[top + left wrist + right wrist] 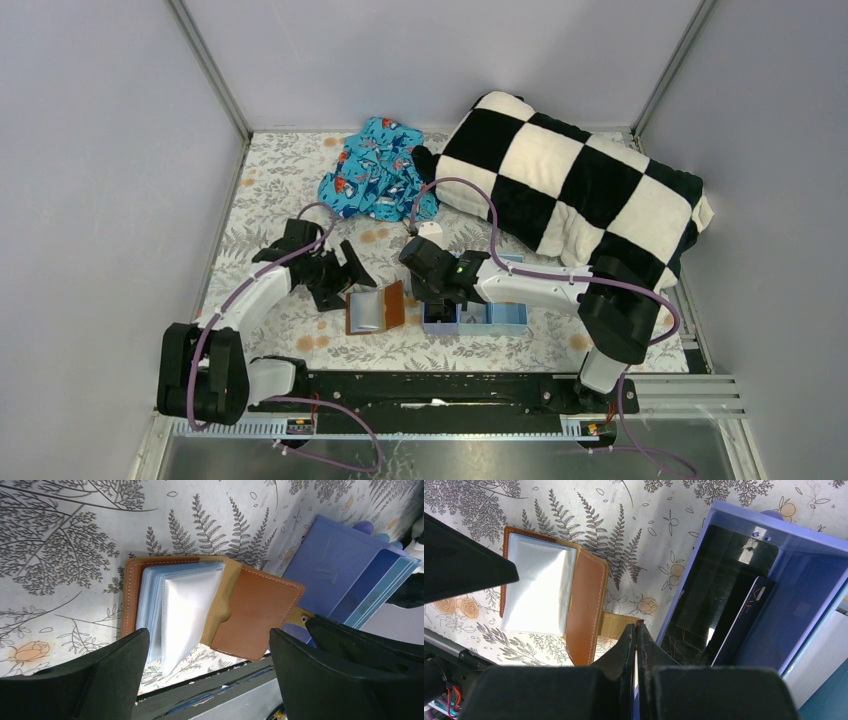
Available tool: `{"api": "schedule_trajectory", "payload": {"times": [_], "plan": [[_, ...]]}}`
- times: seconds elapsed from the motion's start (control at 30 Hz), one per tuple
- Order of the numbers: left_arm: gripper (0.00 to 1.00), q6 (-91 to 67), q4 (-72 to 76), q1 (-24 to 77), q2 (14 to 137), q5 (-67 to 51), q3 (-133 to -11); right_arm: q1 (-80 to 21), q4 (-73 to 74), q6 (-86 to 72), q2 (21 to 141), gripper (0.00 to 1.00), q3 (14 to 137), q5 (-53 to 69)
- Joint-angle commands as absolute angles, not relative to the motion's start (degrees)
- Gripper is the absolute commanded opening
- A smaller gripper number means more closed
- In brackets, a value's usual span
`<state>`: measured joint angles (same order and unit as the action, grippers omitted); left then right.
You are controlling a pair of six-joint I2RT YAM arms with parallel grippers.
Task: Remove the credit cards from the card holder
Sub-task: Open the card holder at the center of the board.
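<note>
The brown card holder [375, 310] lies open on the floral table, its pale clear sleeves [180, 610] facing up; no card shows in them. My left gripper [208, 632] is open and empty, hovering just above the holder [260, 610]. My right gripper [635, 628] is shut on the holder's tan clasp tab [616, 622], beside the tray's left wall. A black card [719, 590] and a dark navy card [744, 620] lie in the light blue tray [774, 535]. No orange-gold card is in view.
The blue tray [500, 318] sits right of the holder, near the table's front rail [450, 385]. A black-and-white checkered blanket [580, 190] fills the back right. A blue patterned cloth [375, 170] lies at the back centre. Grey walls stand on both sides.
</note>
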<state>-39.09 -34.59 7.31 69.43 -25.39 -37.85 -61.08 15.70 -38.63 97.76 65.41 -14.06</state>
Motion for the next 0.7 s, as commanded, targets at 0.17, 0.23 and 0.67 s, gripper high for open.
{"api": "schedule_trajectory", "payload": {"times": [0.17,0.23,0.67], "plan": [[0.94,-40.8,-31.6,11.2,71.7,-23.8,-37.6,-60.8,16.2,-39.4,98.1,0.00,66.4,-15.1],[0.94,-41.0,-31.1,11.8,71.9,-23.6,-37.5,-60.8,16.1,-39.5,98.0,0.00,66.4,-15.0],[0.92,-43.3,-28.3,14.6,74.0,-24.8,-37.5,-60.8,15.6,-39.8,98.0,0.00,66.5,-14.4]]}}
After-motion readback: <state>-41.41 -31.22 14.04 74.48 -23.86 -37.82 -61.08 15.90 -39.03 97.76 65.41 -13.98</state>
